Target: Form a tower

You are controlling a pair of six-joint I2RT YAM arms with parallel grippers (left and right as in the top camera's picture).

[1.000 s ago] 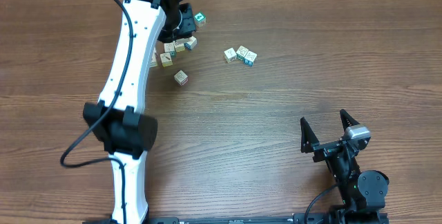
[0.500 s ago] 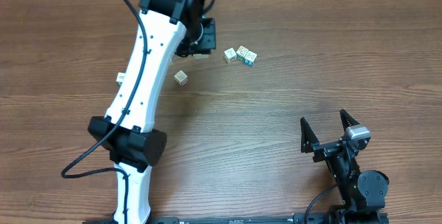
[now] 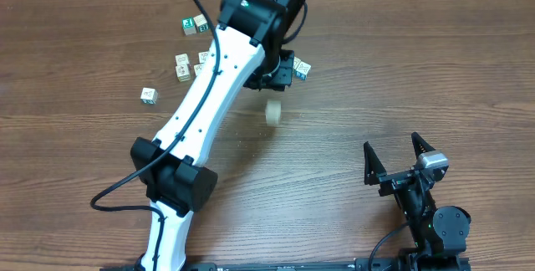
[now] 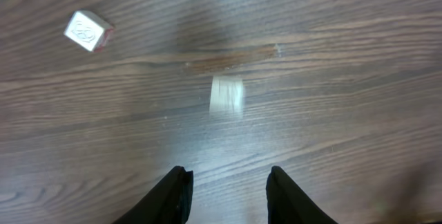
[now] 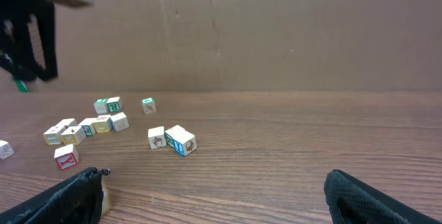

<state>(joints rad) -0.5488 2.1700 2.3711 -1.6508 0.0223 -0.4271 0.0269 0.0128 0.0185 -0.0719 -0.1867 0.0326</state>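
Currently: left gripper [image 4: 229, 175], jaws parted and empty, has just let go of the blurred cube [image 4: 226, 95], which is falling toward the table. Right gripper [image 3: 399, 161], jaws spread wide, sits parked well apart from that cube. No tower stands yet; loose cubes [image 3: 180, 58] lie scattered beyond it.

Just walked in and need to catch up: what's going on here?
The left gripper hangs over the table, jaws apart and empty, with a blurred cube falling just ahead of it. The other cubes lie scattered, single or side by side; no tower stands yet. The right gripper rests open, away from them all.
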